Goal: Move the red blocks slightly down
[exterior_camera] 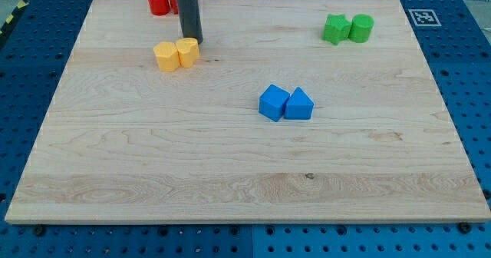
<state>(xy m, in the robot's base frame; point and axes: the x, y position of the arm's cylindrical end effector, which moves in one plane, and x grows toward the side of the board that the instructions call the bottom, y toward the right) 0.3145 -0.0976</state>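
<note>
Red blocks (pixel 159 1) at board's top-left edge.

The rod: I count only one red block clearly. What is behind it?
Behind my rod, a second red block shows only as a sliver beside the red cylinder; its shape is hidden.

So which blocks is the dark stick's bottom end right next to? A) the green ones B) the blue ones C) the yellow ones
C: my tip ends just above the two yellow blocks near the wooden board's top left, far from the blue pair and green pair.
</note>
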